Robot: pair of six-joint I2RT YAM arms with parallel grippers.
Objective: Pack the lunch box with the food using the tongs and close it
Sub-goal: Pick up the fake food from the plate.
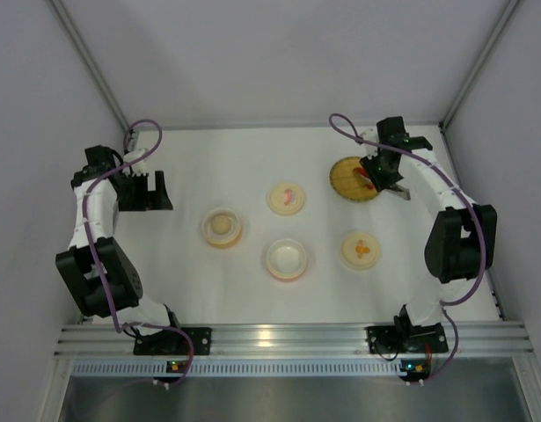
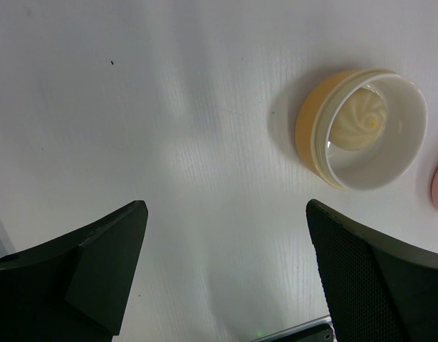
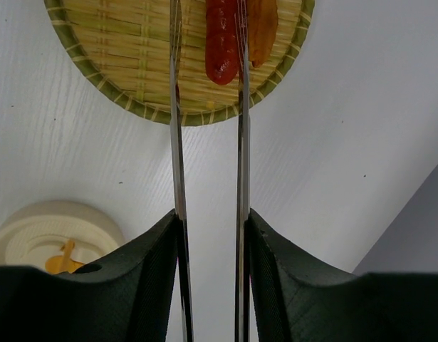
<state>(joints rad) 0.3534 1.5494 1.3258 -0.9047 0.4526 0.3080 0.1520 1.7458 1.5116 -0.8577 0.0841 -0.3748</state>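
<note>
My right gripper [image 3: 208, 222] is shut on the silver tongs [image 3: 175, 121], whose two arms run forward, slightly apart, over the round woven plate [image 3: 126, 60]. A red sausage piece [image 3: 220, 46] lies between the tong tips, and an orange piece [image 3: 263, 28] lies just to its right. In the top view this gripper [image 1: 376, 172] hovers at the plate [image 1: 345, 176], back right. The lunch box stands as separate round parts: an orange tier [image 2: 309, 128] holding the cream ball [image 2: 357, 120], and a pink tier [image 1: 286, 259]. My left gripper [image 2: 226, 214] is open over bare table, left of the orange tier.
Two cream lids lie on the table, one with a pink mark [image 1: 286, 198] and one with an orange mark [image 1: 361, 250], the latter also in the right wrist view [image 3: 40, 239]. Grey walls enclose the table on three sides. The arm bases sit at the near rail.
</note>
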